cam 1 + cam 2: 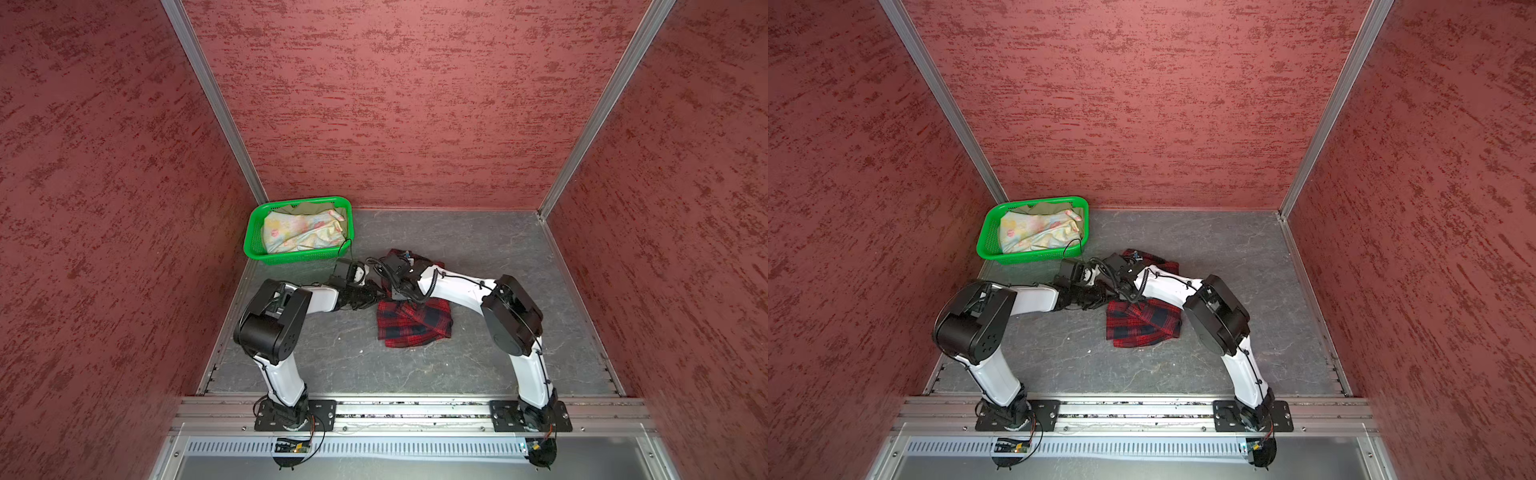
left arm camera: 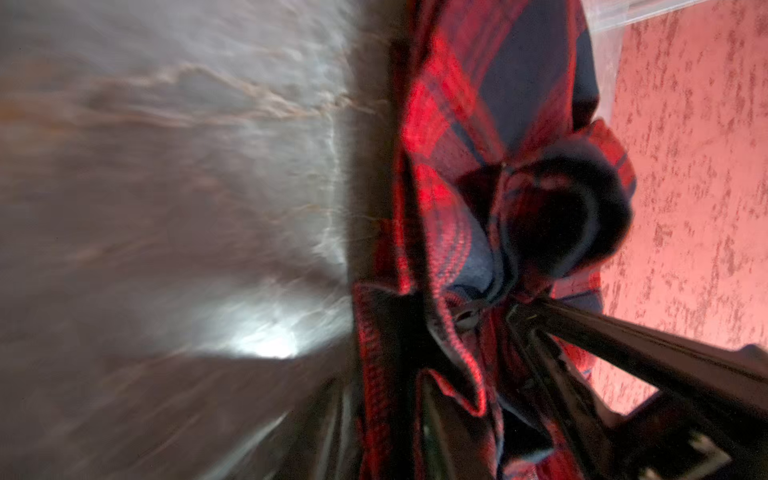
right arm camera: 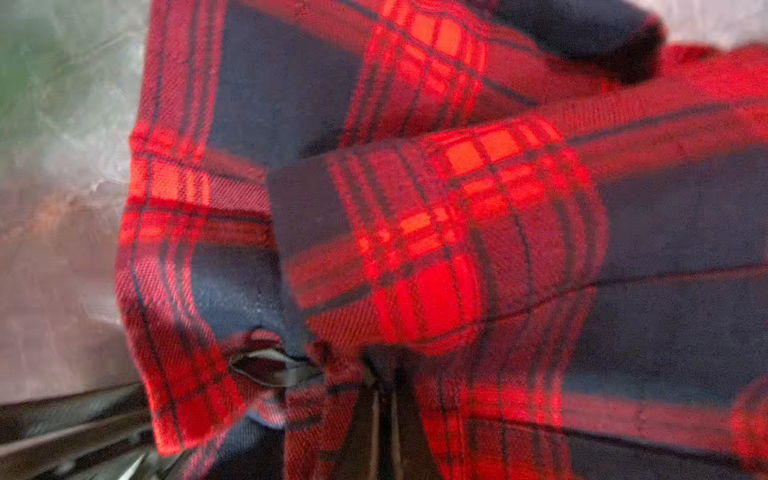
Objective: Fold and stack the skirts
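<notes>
The right pincer (image 3: 382, 374) is closed, its two dark fingers pressed together on a gathered fold of the plaid skirt (image 3: 457, 249), whose red and navy cloth bulges up right over the fingertips and fills nearly the whole right wrist view. The left pincer (image 2: 461, 320) stands narrow, with a crumpled hem of the same skirt running between its fingers; the left wrist view is smeared, so I cannot tell whether it has a real hold on the cloth. In both top views the two wrists meet close together over the far left part of the plaid skirt (image 1: 415, 328) (image 1: 1142, 328), the right arm reaching across it and hiding its middle. The skirt lies rumpled near the middle of the gray bench (image 1: 478, 249), its near part spread flat on the surface. Well apart from it, in the far left corner of the bench, sits the green basket (image 1: 248, 239). Inside, the floral skirt (image 1: 299, 235) lies bunched on top, and a strip of the olive skirt (image 1: 309, 206) shows along the basket's far wall.
</notes>
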